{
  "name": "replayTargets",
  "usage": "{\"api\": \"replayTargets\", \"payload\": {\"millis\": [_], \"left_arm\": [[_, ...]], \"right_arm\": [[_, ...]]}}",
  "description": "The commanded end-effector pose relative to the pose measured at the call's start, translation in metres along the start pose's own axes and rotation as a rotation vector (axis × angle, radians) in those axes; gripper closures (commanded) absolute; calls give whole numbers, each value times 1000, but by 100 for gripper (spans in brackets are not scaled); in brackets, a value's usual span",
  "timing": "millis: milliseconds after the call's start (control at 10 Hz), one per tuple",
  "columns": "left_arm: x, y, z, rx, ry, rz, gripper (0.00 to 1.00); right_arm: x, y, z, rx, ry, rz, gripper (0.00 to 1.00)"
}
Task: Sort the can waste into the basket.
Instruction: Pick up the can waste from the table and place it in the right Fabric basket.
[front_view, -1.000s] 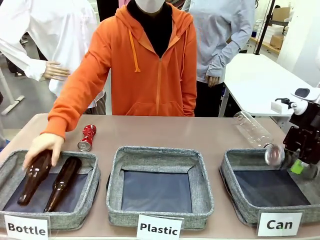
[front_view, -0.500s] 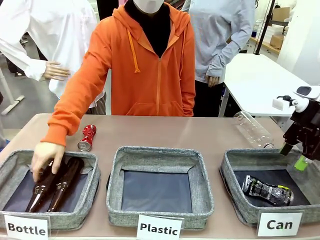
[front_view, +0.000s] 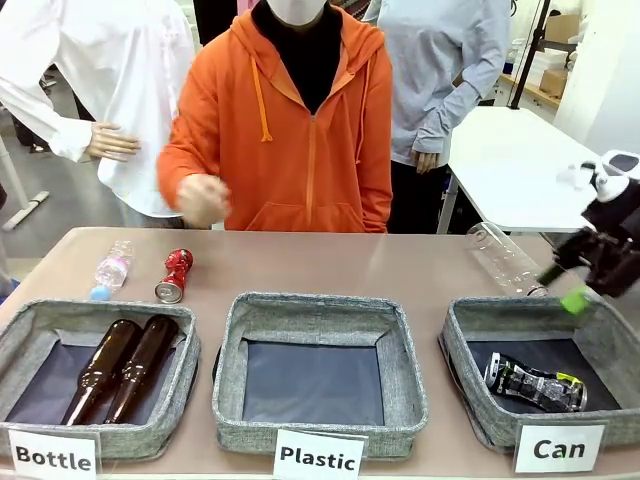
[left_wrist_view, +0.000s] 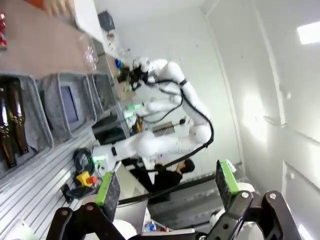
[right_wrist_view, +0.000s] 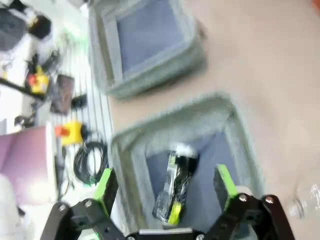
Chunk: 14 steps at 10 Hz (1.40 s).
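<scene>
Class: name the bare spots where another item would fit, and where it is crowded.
Free: tabletop between the red can and the large clear bottle; inside the Plastic basket. Crowded: Bottle basket, two brown bottles side by side.

You have the tan table (front_view: 420, 262) up front. Behind it on the right stands a white table (front_view: 510, 160). Farther back on that side there's a wooden shelf (front_view: 535, 92) with a cardboard box (front_view: 562, 27). Left of the tan table is grey floor (front_view: 45, 215). Well beyond the tan table's end, in the left wrist view, you see a white wall (left_wrist_view: 250, 75) and a bright light panel (left_wrist_view: 307, 32) high up.
</scene>
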<state>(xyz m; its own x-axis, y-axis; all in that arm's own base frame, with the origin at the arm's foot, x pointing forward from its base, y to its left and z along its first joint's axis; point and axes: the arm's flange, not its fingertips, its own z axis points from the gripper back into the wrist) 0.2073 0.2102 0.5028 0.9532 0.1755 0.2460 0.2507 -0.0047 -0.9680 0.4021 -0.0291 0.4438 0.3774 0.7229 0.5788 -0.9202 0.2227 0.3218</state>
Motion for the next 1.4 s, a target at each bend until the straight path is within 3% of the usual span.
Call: {"api": "replayTargets", "payload": {"millis": [0,200,400,500,600,800,900,1300], "left_arm": [[-7,6,-65,93,151,69,0],[-10,26,-105,212,298,25,0],[-12,51,-123,239,426,-71,0],[-11,64,-123,250,416,-79,0],[-8,36,-127,244,389,5,0],[-8,36,-127,244,389,5,0],[-8,36,-127,244,389,5,0],[-8,36,-127,244,389,5,0]], "right_arm": [[22,-26,-16,95,-321,60,0],[29,-30,-23,301,-516,-112,0],[22,-20,-7,349,-739,-251,0],[15,-15,-5,378,-782,-271,0],[7,-12,-5,393,-788,-305,0],[-2,-10,-13,384,-737,-370,0],[-3,-19,-5,400,-761,-287,0],[-3,-19,-5,400,-761,-287,0]]}}
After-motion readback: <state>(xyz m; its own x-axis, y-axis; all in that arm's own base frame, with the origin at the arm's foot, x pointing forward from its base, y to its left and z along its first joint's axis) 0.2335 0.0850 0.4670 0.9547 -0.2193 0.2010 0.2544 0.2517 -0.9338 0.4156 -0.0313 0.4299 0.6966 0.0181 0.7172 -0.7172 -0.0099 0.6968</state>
